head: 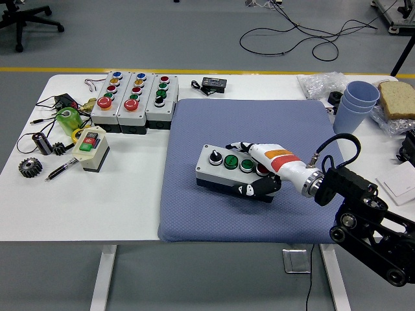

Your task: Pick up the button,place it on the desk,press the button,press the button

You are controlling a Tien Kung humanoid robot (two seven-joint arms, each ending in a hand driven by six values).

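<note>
A grey button box (220, 170) with a black knob, two green buttons and a red one is held just above the blue mat (207, 129), near its middle. My right hand (258, 170), white with an orange stripe, is shut on the box's right end, fingers over the top and thumb on the front side. The left hand is out of view.
Three more button boxes (133, 100) stand at the back left, a small two-button switch box (91, 148) in front of them. Gears, a pen and cables lie at the far left. Blue cups (355, 107), a slice of bread (397, 98) and plastic bags are at the back right.
</note>
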